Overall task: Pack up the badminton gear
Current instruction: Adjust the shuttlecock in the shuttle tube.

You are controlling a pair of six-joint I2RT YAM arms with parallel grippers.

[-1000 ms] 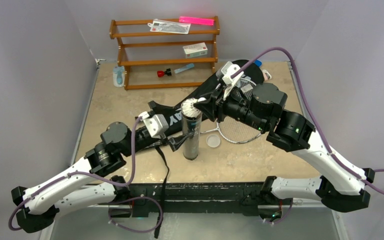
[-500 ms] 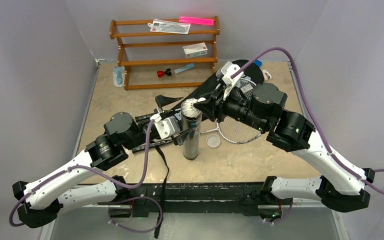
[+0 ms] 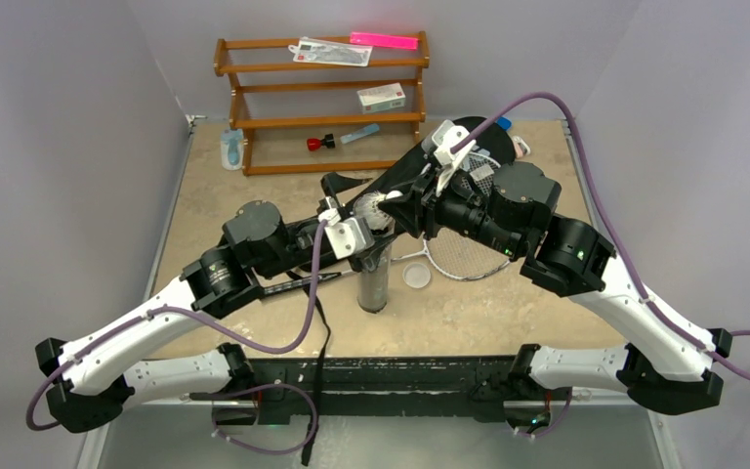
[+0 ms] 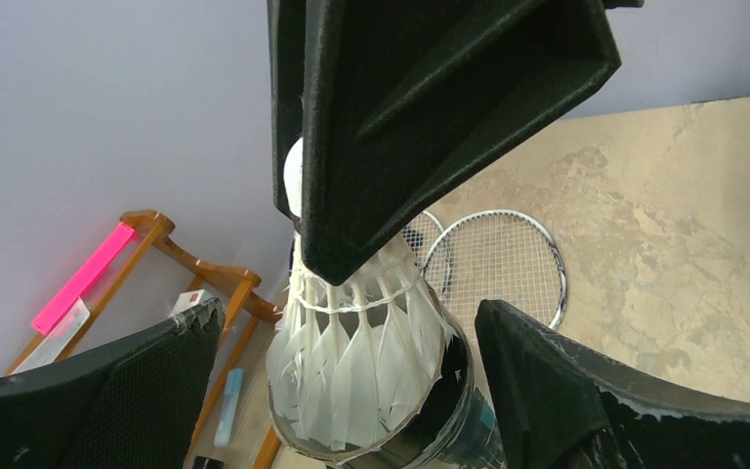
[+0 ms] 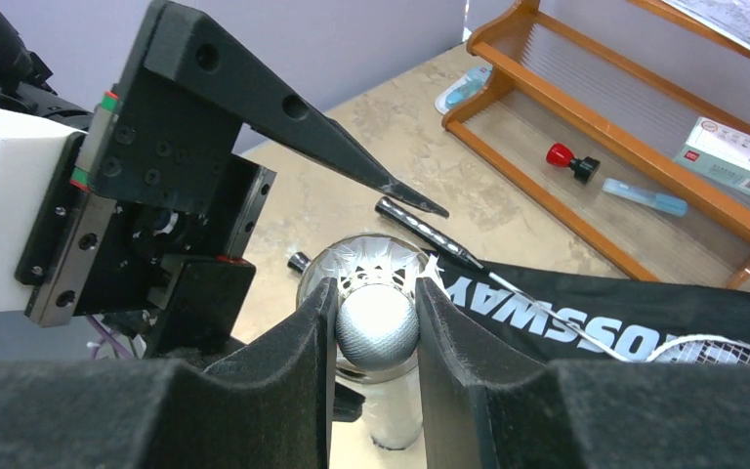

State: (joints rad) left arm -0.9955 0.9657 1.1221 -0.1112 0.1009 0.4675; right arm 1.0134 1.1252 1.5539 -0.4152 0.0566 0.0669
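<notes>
Badminton gear lies on the tan table (image 3: 217, 210) in front of me. Near the middle a dark round tube (image 3: 374, 283) stands up straight. One white feather shuttlecock (image 4: 352, 357) sits in its open top, with the feathers down inside and the round white nose poking up. The right gripper (image 5: 377, 298) reaches in from the right and pinches that round nose between its two black foam pads (image 5: 303, 362), one pad on each side. The left gripper (image 4: 350, 308) reaches in from the left with its fingers spread wide, one on each side of the tube's top. I see a little gap on each side up by the feathers, so it holds nothing. Behind the tube lies the long black bag with white CROSSWAY letters (image 5: 586, 308). It slants from the far right of the table down under the left arm, and its thin strap (image 3: 326, 332) hangs over the near edge. Two silver-framed rackets (image 4: 508, 264) lie just past the tube on the right, their round string heads partly over each other. A small clear round lid (image 3: 416, 276) lies flat just to the right of the tube. At the far edge stands a brown wooden rack (image 3: 322, 120), with a pink strip (image 3: 384, 40) on top and a small white box (image 3: 382, 97) lower down.
</notes>
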